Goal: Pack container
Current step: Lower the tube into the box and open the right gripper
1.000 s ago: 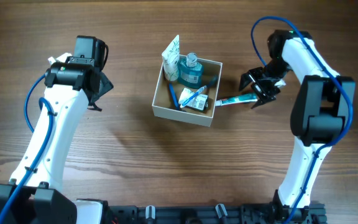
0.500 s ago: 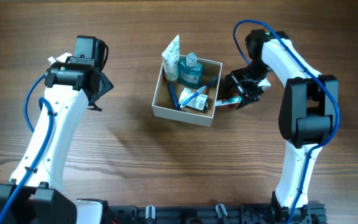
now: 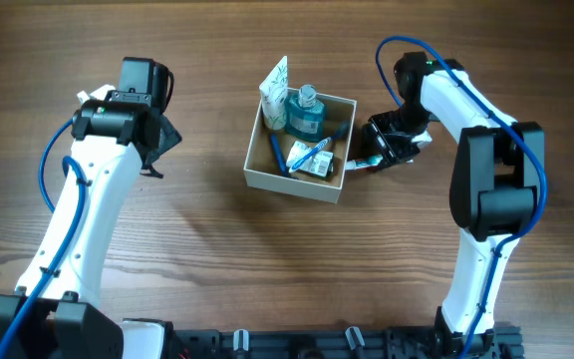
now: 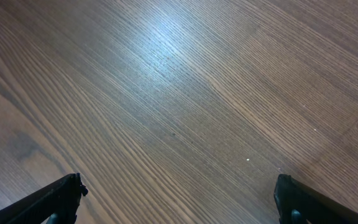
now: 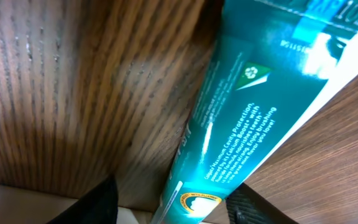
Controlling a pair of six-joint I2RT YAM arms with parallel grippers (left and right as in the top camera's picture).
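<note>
The container (image 3: 293, 183), a white square box with a tan inside, sits mid-table. In it are a white tube (image 3: 274, 88), a teal bottle (image 3: 305, 113), a blue toothbrush (image 3: 277, 153) and a small green-and-white packet (image 3: 313, 161). My right gripper (image 3: 380, 149) is closing on a teal toothpaste tube (image 3: 365, 162) right beside the container's right wall. In the right wrist view the tube (image 5: 241, 118) runs between my fingers (image 5: 93, 205), with the box's white wall (image 5: 17, 202) just below. My left gripper (image 3: 157, 140) is open and empty over bare wood, far left of the container.
The left wrist view shows only wood grain between my spread fingers (image 4: 55, 199). The black arm bases (image 3: 267, 344) line the front edge of the table.
My right gripper has moved leftward along the toothpaste tube, toward the container's right wall. The left arm has not moved.
</note>
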